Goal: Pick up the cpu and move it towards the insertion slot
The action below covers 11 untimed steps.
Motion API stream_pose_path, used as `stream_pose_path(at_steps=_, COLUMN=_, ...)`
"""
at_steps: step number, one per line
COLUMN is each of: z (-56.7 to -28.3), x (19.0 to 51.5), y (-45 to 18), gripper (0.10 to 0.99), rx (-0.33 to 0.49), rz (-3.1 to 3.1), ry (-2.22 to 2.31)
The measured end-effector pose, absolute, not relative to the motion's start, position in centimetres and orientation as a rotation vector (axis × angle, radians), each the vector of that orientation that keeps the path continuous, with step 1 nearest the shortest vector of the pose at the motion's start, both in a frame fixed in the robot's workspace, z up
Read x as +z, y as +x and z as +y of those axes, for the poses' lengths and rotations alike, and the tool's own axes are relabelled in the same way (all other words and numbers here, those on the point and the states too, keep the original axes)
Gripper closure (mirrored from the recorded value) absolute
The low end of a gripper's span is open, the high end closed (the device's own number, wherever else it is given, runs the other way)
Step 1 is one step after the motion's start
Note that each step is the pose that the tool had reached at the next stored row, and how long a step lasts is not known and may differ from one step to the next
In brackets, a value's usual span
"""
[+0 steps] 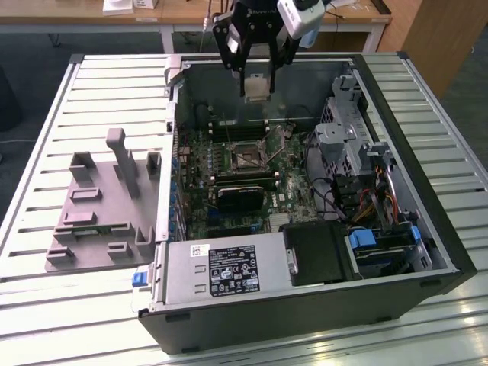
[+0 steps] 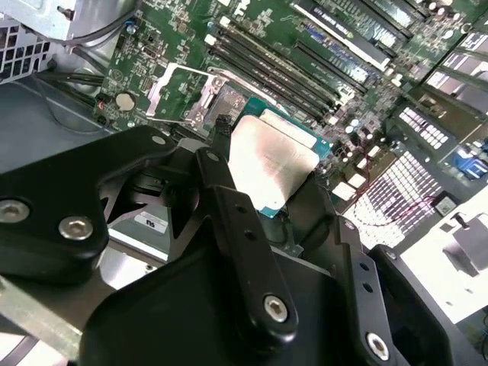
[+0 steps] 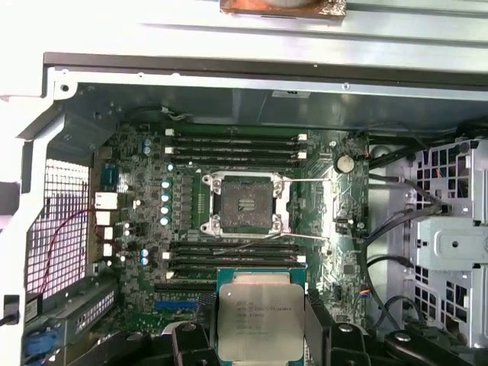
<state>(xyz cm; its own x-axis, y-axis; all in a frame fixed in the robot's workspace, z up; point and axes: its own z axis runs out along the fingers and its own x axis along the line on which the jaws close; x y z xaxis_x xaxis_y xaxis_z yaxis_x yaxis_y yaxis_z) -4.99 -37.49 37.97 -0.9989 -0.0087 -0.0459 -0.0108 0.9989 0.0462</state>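
First wrist view had the gripper (image 3: 261,335) nearest, its black fingers (image 3: 191,343) clamped on two sides of the cpu (image 3: 260,319), silvery top facing the camera. Beyond it on the green board (image 3: 137,229) lay the slot (image 3: 245,203), open, apart from the chip, with memory slots on two sides. In the exterior view the gripper (image 1: 256,82) held the cpu (image 1: 256,88) above the case (image 1: 305,305) near its far wall, the slot (image 1: 245,155) below it.
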Motion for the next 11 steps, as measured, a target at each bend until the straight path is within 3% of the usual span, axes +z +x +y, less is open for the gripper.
stream_pose_path(at_steps=11, z=-35.5, x=37.3, y=-4.6, gripper=0.545, rx=0.072, rz=3.095, ry=-0.015)
